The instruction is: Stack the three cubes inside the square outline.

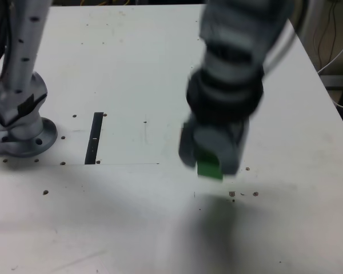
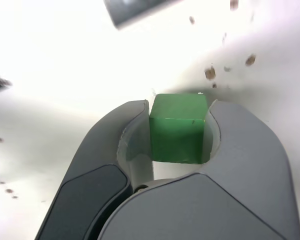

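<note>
While the fingers (image 2: 180, 131) grasp the green cube (image 2: 178, 128) above the counter (image 1: 160, 228), the arm should carry it level, unhurried.

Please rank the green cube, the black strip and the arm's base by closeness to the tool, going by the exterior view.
1. Green cube: clamped in the tool.
2. Black strip: on the table toward the exterior view's left.
3. Arm's base: farther left, near that view's left edge.
</note>
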Available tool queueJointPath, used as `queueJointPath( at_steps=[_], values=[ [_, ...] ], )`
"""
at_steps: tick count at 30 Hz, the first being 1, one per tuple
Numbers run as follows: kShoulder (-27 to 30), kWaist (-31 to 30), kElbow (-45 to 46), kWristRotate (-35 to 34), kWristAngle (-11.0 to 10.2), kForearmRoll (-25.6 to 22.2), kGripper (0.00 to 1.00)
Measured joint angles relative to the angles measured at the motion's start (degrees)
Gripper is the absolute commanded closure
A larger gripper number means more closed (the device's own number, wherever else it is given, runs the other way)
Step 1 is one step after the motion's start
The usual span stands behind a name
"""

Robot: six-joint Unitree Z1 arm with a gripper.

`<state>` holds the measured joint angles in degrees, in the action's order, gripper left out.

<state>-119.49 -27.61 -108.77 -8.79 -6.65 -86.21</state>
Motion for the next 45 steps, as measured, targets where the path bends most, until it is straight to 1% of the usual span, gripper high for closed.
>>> queueJointPath(
  at_steps=[2,4,11,16,21,23,30,38,45],
  values=[
    [2.89,1.6,0.02,1.23,-0.46,-1.09,0.79],
    [4.48,3.45,0.13,2.72,-0.65,-1.8,0.79],
    [4.36,10.18,1.69,7.49,-0.87,-2.09,0.78],
    [4.51,17.42,2.44,10.31,-0.87,-2.29,0.79],
    [4.53,20.58,2.51,11.52,-0.78,-2.51,0.79],
    [4.53,21.18,2.51,11.67,-0.7,-2.55,0.79],
    [4.45,21.05,2.5,11.66,0.83,-2.56,0.79],
    [4.44,21.05,2.29,11.55,1.66,-2.46,0.79],
    [3.95,21.05,2.6,11.18,2.22,-1.31,0.78]
  ],
)
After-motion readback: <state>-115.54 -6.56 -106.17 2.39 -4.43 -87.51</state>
